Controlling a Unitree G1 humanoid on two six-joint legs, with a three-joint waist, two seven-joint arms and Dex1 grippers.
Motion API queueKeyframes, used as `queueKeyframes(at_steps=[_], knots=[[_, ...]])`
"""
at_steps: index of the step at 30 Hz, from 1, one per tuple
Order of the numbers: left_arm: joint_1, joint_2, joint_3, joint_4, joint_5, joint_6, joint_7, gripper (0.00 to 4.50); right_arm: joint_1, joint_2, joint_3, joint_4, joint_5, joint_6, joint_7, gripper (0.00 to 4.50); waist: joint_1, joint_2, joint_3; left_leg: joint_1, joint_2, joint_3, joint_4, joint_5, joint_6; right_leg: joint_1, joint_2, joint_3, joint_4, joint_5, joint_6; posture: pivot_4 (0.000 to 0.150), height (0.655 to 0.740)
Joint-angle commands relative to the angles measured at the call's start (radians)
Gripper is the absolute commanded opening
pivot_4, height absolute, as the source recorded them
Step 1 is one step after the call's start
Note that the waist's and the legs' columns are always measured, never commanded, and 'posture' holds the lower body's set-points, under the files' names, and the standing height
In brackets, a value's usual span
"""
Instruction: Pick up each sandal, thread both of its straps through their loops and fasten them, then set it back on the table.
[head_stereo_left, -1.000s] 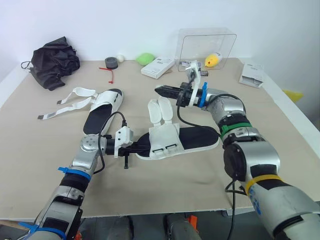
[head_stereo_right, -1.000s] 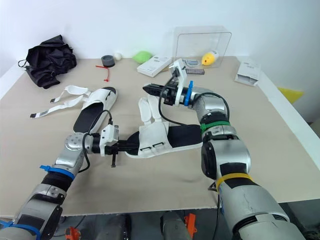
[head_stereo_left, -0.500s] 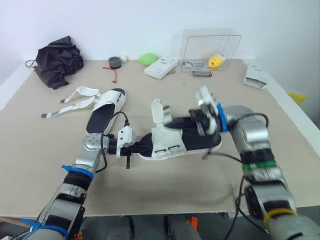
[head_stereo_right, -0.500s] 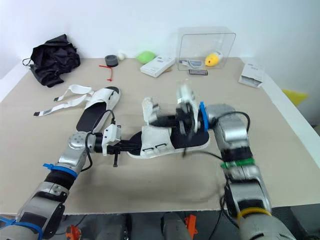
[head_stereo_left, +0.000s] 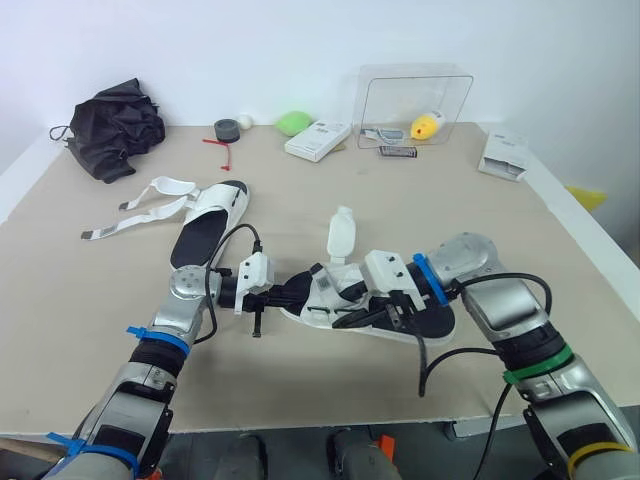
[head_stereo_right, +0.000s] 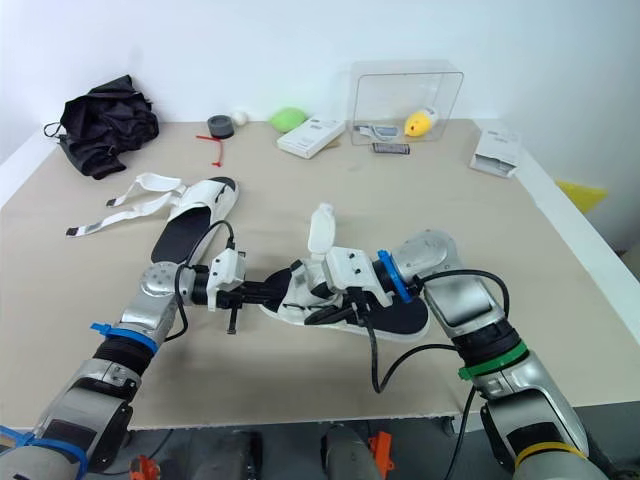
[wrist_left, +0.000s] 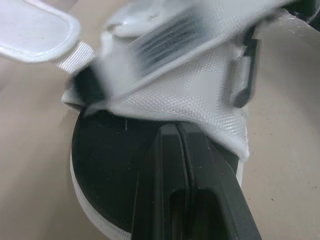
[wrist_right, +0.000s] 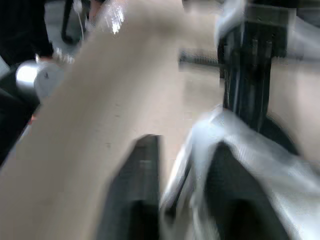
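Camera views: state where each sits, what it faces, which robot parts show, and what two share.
Left eye: on the head, facing down over the table; left claw and right claw reach in.
Right eye: beside it; same scene and claws.
Left wrist: on that arm, looks along left claw at the near sandal.
Right wrist: on that arm, looks along right claw at it.
Shared: all show that sandal.
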Motion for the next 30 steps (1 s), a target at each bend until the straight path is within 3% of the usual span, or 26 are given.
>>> queueKeyframes(at_steps=[1, 4, 8, 14, 19, 24, 30], knots=[[0.024, -0.002, -0.036, 0.026, 0.031, 0.009, -0.023, 0.0, -0.018, -0.037, 0.024, 0.065, -0.048, -0.058, 0.021, 3.13, 0.003, 0.0, 0.0, 0.0, 0.0, 0.001, 0.0, 0.0, 0.0, 0.0, 0.0, 0.0, 0.0, 0.0, 0.0, 0.15, 0.74], [0.028, -0.002, -0.035, 0.022, 0.031, 0.011, -0.022, 0.0, -0.018, -0.073, 0.035, 0.106, -0.079, -0.132, 0.044, 4.47, 0.008, 0.0, 0.0, 0.0, 0.0, 0.001, 0.0, 0.0, 0.0, 0.0, 0.0, 0.001, 0.0, 0.0, 0.0, 0.15, 0.74], [0.035, -0.001, -0.03, 0.014, 0.028, 0.018, -0.017, 0.0, -0.038, -0.093, 0.06, 0.193, -0.15, -0.235, 0.016, 4.47, 0.009, 0.0, 0.0, 0.0, 0.0, 0.001, 0.0, 0.0, 0.0, 0.0, 0.0, 0.001, 0.0, 0.0, 0.0, 0.15, 0.74], [0.045, 0.001, -0.028, -0.001, 0.023, 0.028, -0.015, 0.0, -0.131, -0.024, 0.051, 0.38, -0.215, -0.32, -0.122, 4.47, 0.008, 0.0, 0.0, 0.005, 0.0, 0.003, 0.0, 0.0, 0.0, 0.003, 0.0, 0.003, 0.0, 0.001, -0.001, 0.15, 0.74], [0.052, 0.0, -0.029, -0.012, 0.022, 0.036, -0.015, 0.0, -0.185, -0.016, 0.027, 0.443, -0.182, -0.324, -0.102, 4.47, 0.008, 0.0, 0.0, 0.007, 0.0, 0.004, 0.0, 0.003, 0.003, 0.003, 0.0, 0.005, 0.0, 0.002, -0.006, 0.15, 0.74], [0.056, 0.003, -0.028, -0.016, 0.022, 0.039, -0.014, 0.0, -0.198, -0.026, -0.035, 0.335, 0.005, -0.057, 0.046, 4.47, 0.009, 0.0, 0.0, 0.006, 0.0, 0.006, 0.0, 0.004, 0.003, 0.002, 0.0, 0.007, 0.0, 0.003, -0.005, 0.15, 0.74], [0.06, 0.004, -0.027, -0.024, 0.024, 0.044, -0.017, 0.0, -0.311, 0.007, -0.057, 0.363, 0.076, 0.193, 0.079, 4.47, 0.008, 0.002, 0.001, 0.004, 0.0, 0.006, -0.002, 0.003, 0.003, -0.001, 0.0, 0.007, 0.001, 0.003, -0.004, 0.15, 0.74]])
